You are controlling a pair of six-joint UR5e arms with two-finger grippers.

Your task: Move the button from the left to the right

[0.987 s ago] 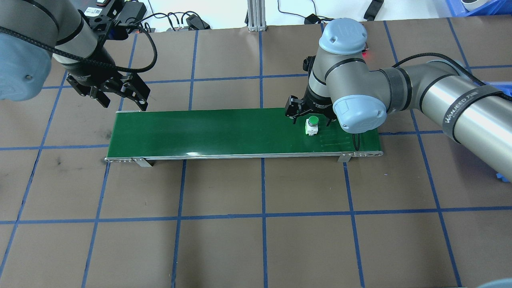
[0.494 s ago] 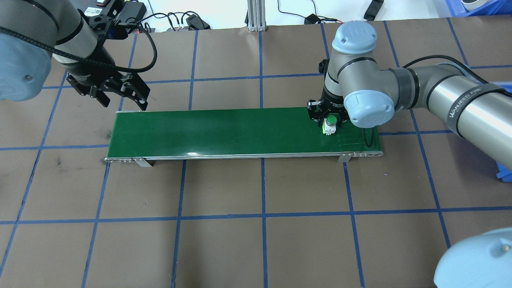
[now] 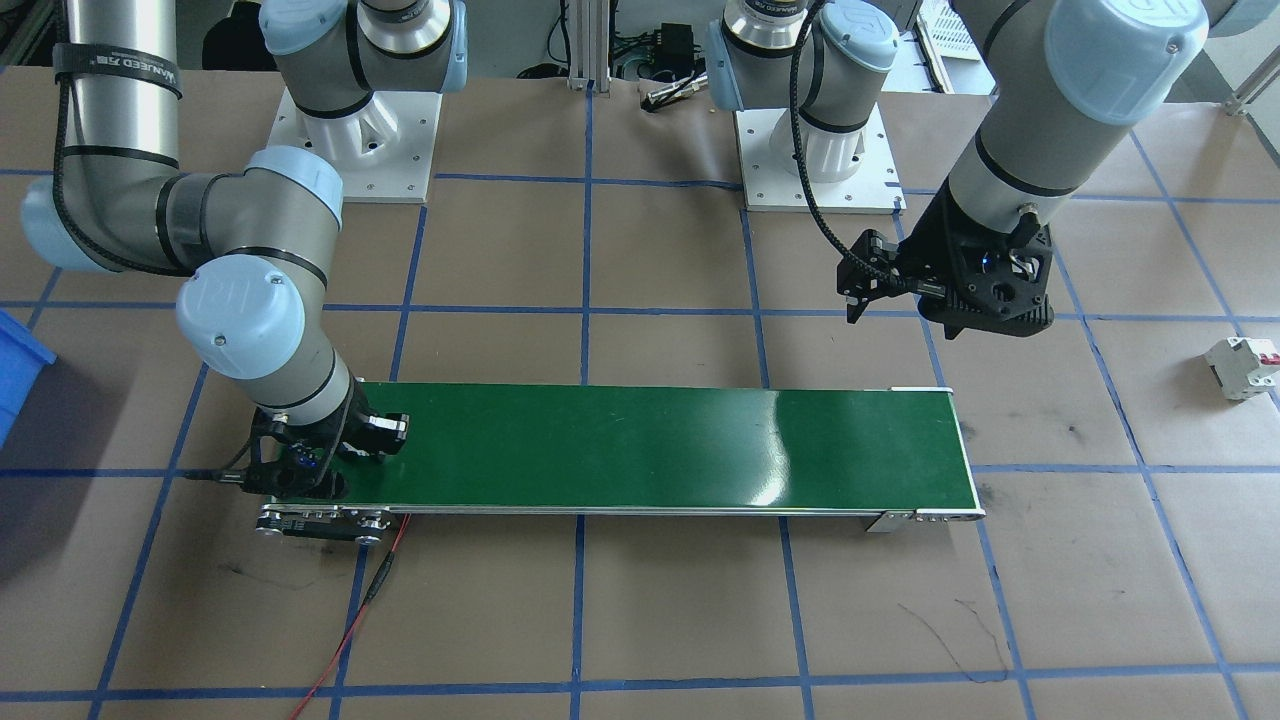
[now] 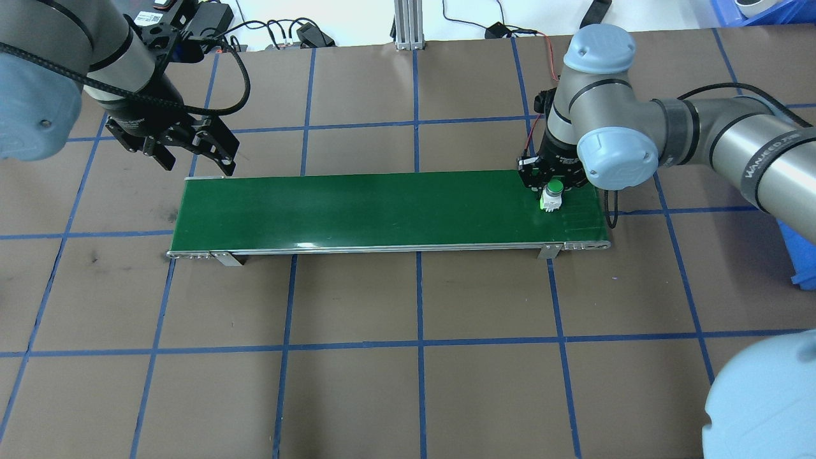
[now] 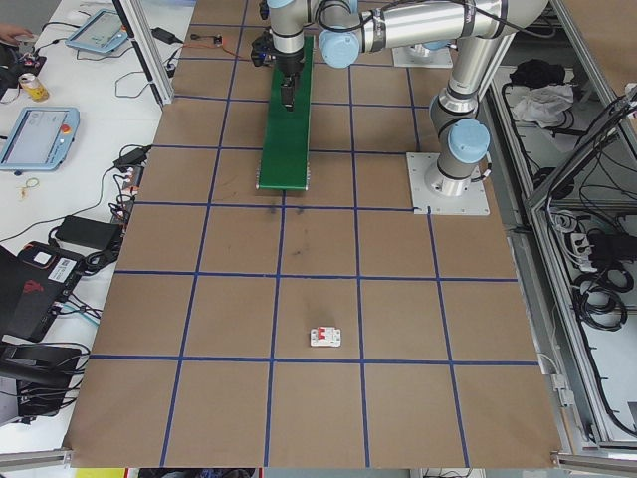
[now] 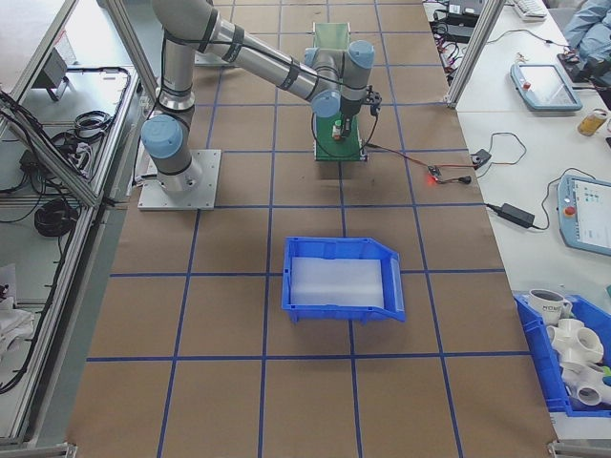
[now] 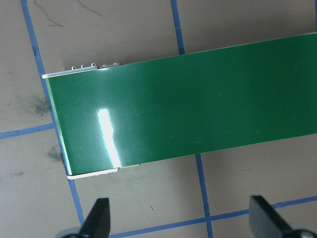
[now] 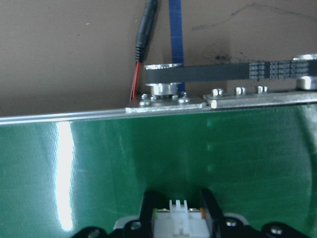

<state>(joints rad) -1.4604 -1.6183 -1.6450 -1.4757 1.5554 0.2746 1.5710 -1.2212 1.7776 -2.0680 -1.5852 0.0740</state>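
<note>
Here one button (image 4: 551, 194) sits in the right gripper (image 4: 552, 183).

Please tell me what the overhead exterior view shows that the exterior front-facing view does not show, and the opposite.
Only the overhead exterior view shows the button, with its green cap, standing on the belt at its right end under the right pincer; whether the pincer is closed on it is hard to tell there.

Only the exterior front-facing view shows the white circuit breaker lying on the table beyond the belt's other end, and both robot bases; there the right arm hides the button.

Both show the green conveyor belt, the blue grid lines, and the open left pincer hovering off the belt's left end.
</note>
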